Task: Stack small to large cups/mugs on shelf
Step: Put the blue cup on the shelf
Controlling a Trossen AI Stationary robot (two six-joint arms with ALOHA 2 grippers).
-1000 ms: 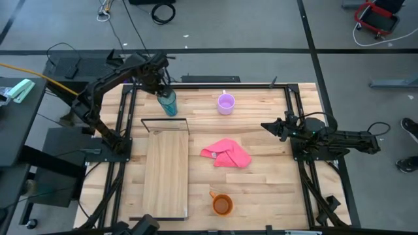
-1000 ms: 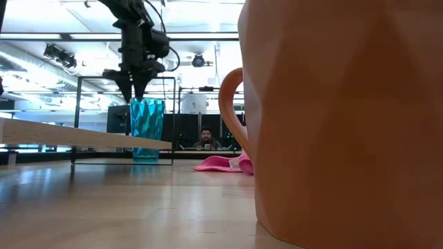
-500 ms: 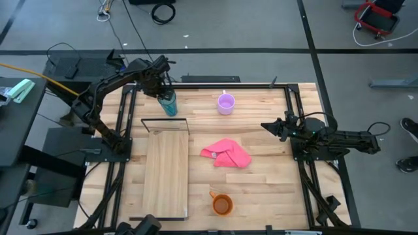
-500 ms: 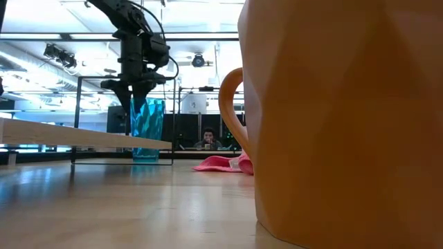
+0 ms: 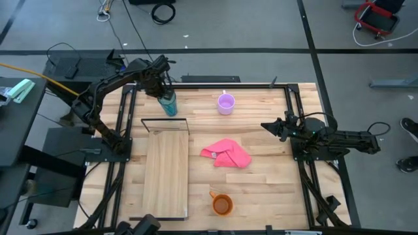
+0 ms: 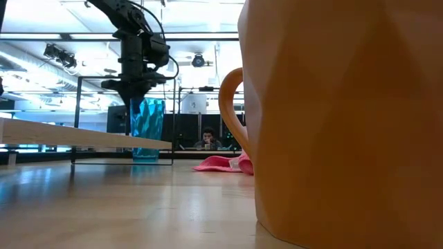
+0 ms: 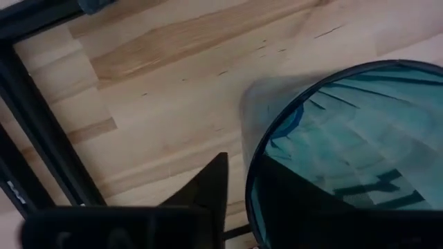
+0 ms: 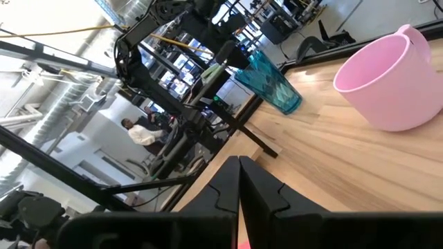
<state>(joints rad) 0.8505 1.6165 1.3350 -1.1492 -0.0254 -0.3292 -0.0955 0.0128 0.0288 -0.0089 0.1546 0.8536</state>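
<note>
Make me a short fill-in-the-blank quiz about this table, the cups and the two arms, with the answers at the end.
1. The left gripper is at the rim of the ___ tumbler.
2. The crumpled cloth mid-table is ___.
3. The mug nearest the low camera is ___.
4. The shelf has ___ cups on it.

Answers: teal; pink; orange; no
</note>
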